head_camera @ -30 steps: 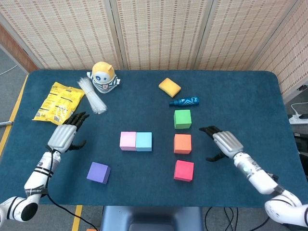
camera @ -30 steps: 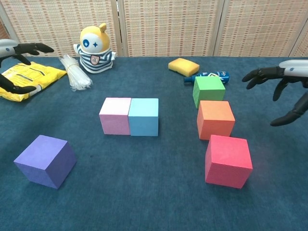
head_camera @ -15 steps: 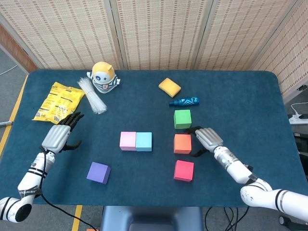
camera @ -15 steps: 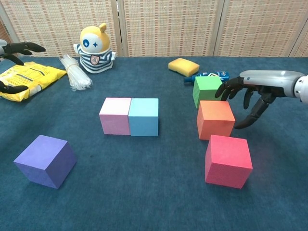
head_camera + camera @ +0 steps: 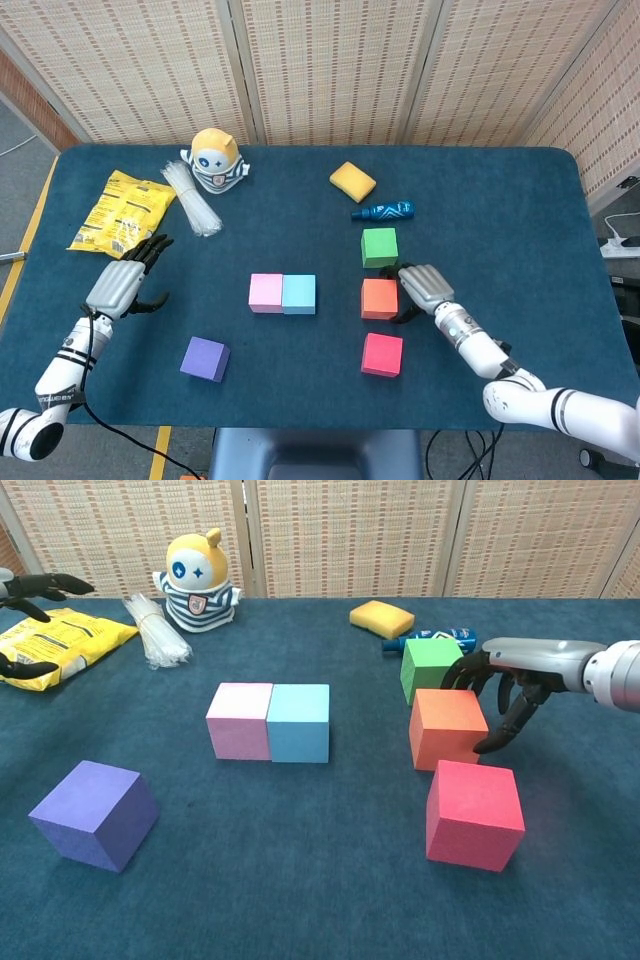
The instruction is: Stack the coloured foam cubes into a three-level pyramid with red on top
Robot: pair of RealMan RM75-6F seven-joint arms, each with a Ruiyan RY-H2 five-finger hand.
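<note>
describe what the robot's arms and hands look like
Both hands, left hand and right hand, have silver-grey ribbed backs and black fingers. The forearms are white with black bands near the wrists, and a thin black cable trails from the left arm.

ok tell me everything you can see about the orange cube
The orange cube is a plain, matte, foam-looking block with soft edges, sitting flat on the blue table. It lies between the green cube behind it and the red cube in front, apart from both. The right hand is right beside it, fingers curled over its right edge; whether they actually touch cannot be told.
</note>
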